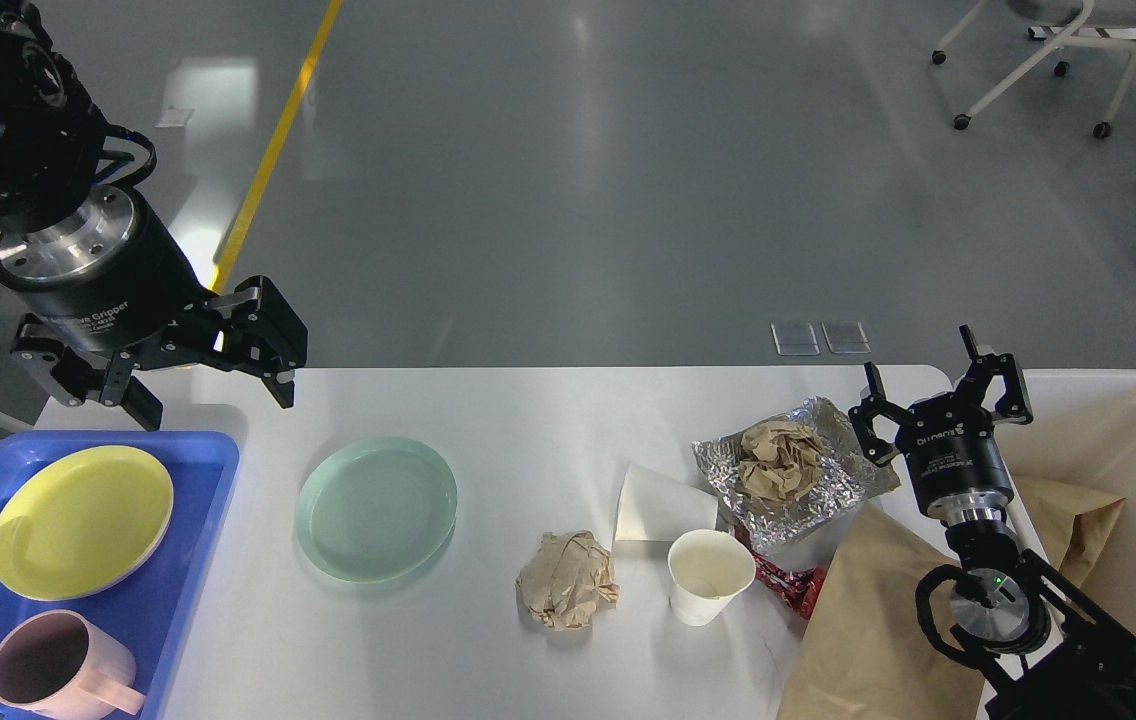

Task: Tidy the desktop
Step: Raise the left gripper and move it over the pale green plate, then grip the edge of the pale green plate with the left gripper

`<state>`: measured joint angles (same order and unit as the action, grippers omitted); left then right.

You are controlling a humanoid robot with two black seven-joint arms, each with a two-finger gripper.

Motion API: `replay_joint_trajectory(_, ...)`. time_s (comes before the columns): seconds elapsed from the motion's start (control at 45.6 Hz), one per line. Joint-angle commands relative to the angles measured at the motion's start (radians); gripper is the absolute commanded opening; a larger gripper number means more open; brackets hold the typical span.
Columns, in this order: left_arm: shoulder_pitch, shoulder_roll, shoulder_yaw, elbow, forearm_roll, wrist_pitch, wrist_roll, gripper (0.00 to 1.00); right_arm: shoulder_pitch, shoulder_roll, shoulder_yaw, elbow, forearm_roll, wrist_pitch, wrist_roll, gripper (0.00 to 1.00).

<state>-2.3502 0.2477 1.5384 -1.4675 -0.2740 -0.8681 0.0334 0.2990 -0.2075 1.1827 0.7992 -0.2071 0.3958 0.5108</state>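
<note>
The white desktop (528, 420) carries a pale green plate (376, 507), a crumpled brown paper ball (568, 578), an upright paper cup (710, 575), a flat piece of paper, a sheet of foil (828, 490) with crumpled paper (780, 458) on it, and a red wrapper (788, 583). My left gripper (213, 398) hangs open and empty over the table's back left, above the gap between the blue tray (213, 480) and the green plate. Just right of the foil, my right gripper (928, 385) points away from me, open and empty.
The blue tray holds a yellow plate (81, 520) and a pink mug (53, 665). A brown paper bag (868, 620) lies at the front right, partly under my right arm. A cream bin (1128, 420) stands off the table's right edge. Grey floor lies beyond the far edge.
</note>
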Motion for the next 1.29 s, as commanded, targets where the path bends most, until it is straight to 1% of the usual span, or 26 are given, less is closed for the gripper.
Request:
replay_joint_trajectory(0.0,0.141,0.024,-0.021,0.113,-0.049,0.001,-0.018,0.96,0.000,0.000,0.000,0.000,0.000,0.000,0.000,1.00)
replay_joint_trajectory(0.088,0.253,0.022,-0.033,0.196,-0.089,0.017,-0.017,0.96,0.000,0.000,0.000,0.000,0.000,0.000,0.000,1.00)
replay_joint_trajectory(0.175,0.351,0.016,-0.069,0.263,-0.132,0.072,-0.009,0.94,0.000,0.000,0.000,0.000,0.000,0.000,0.000,1.00)
replay_joint_trajectory(0.285,0.408,0.010,-0.080,0.272,-0.209,0.147,-0.001,0.94,0.000,0.000,0.000,0.000,0.000,0.000,0.000,1.00)
replay_joint_trajectory(0.351,0.440,0.010,-0.080,0.277,-0.253,0.199,0.019,0.94,0.000,0.000,0.000,0.000,0.000,0.000,0.000,1.00)
replay_joint_trajectory(0.395,0.474,0.010,-0.083,0.283,-0.289,0.245,0.040,0.94,0.000,0.000,0.000,0.000,0.000,0.000,0.000,1.00)
replay_joint_trajectory(0.439,0.509,0.012,-0.096,0.283,-0.327,0.305,0.071,0.94,0.000,0.000,0.000,0.000,0.000,0.000,0.000,1.00)
replay_joint_trajectory(0.57,0.594,0.002,-0.170,0.283,-0.412,0.486,0.180,0.94,0.000,0.000,0.000,0.000,0.000,0.000,0.000,1.00)
replay_joint_trajectory(0.636,0.635,0.002,-0.195,0.283,-0.428,0.552,0.207,0.95,0.000,0.000,0.000,0.000,0.000,0.000,0.000,1.00)
replay_joint_trajectory(0.746,0.689,0.004,-0.242,0.285,-0.421,0.612,0.201,0.95,-0.001,0.000,0.000,0.000,0.000,0.000,0.000,1.00)
replay_joint_trajectory(0.899,0.758,0.001,-0.273,0.289,-0.413,0.623,0.197,0.96,0.000,0.000,0.000,0.000,0.000,0.000,0.000,1.00)
replay_joint_trajectory(1.053,0.818,-0.007,-0.274,0.351,-0.413,0.624,0.198,0.96,0.000,0.000,0.000,0.000,0.000,0.000,0.000,1.00)
replay_joint_trajectory(1.162,0.887,-0.021,-0.288,0.407,-0.413,0.629,0.198,0.96,0.000,0.000,0.000,0.000,0.000,0.000,0.000,1.00)
replay_joint_trajectory(1.272,0.937,-0.054,-0.305,0.455,-0.413,0.681,0.198,0.96,0.000,0.000,0.000,0.000,0.000,0.000,0.000,1.00)
